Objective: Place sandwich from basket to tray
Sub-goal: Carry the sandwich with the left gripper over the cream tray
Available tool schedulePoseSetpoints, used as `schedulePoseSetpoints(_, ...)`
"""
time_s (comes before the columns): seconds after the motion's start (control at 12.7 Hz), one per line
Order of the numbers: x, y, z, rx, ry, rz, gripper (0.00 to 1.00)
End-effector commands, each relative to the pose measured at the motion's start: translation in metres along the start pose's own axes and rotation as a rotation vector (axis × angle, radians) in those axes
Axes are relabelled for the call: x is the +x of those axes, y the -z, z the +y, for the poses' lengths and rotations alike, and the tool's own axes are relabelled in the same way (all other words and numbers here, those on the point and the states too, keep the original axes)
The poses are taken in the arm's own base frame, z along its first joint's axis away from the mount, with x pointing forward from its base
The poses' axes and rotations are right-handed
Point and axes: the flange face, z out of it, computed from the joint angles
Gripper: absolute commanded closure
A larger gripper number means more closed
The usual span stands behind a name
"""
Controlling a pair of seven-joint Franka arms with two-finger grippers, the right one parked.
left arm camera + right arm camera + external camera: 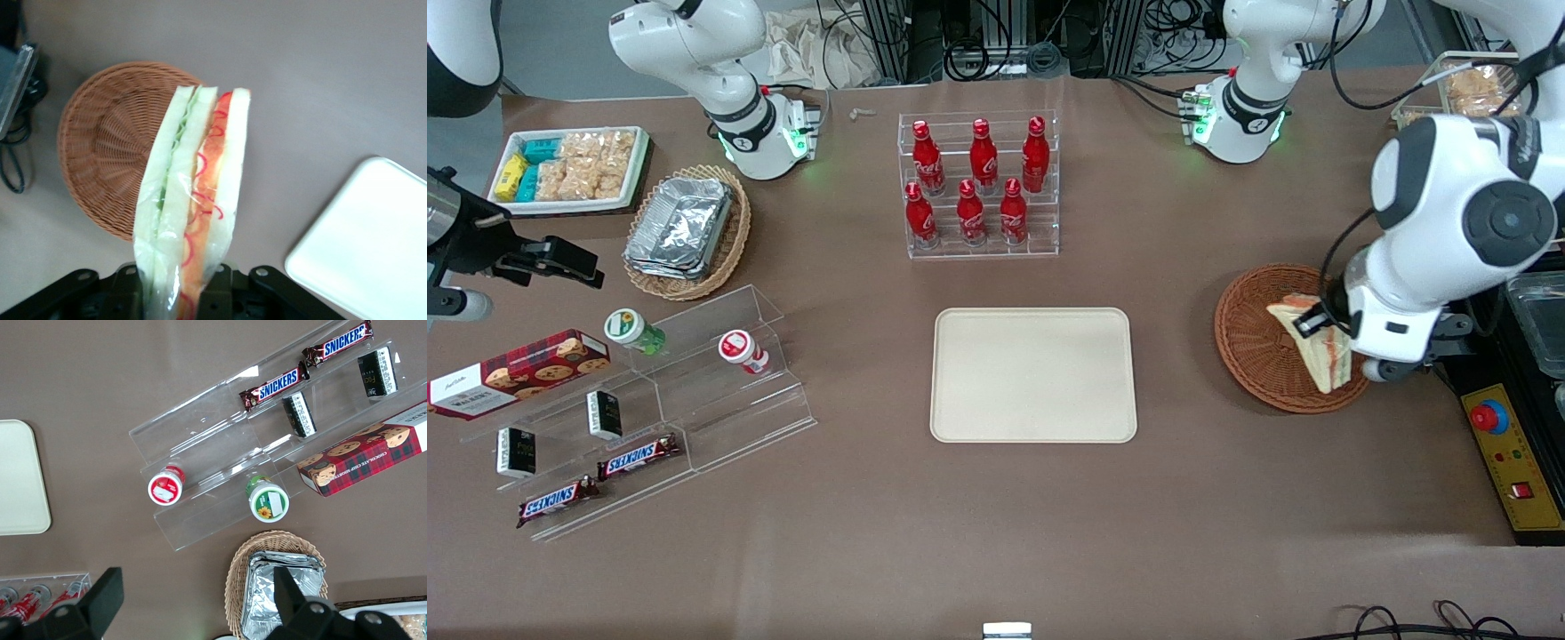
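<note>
The hand is cut off by the wrist picture's edge, its fingertips covered by the sandwich. That sandwich hides part of the basket below it. The tray is cropped.

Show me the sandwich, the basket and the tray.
sandwich [193, 200], left wrist view, cut edge, held in the gripper [180, 283].
basket [1249, 342], front view, woven floor.
tray [1033, 374], front view, bare middle.

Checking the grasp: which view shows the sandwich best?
Left wrist view: the sandwich fills it, filling edge visible, clamped in the tool above the basket. Front view shows it small, partly hidden by the arm. Right wrist view misses it.
</note>
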Motion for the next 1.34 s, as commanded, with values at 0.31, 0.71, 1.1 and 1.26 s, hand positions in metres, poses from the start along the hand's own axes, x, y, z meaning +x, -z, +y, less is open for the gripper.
schedulePoseSetpoints(0.31, -0.09, -0.034, 0.174, -0.102, -0.309, -0.017, 1.0)
schedulePoseSetpoints(0.71, -0.092, -0.16, 0.226, -0.053, -0.402, -0.027, 1.0)
schedulePoseSetpoints(1.1, -0.089, -0.214, 0.237, -0.02, -0.336, -0.004, 1.0)
schedulePoseSetpoints(1.26, -0.087, -0.228, 0.237, 0.002, -0.336, 0.007, 0.96)
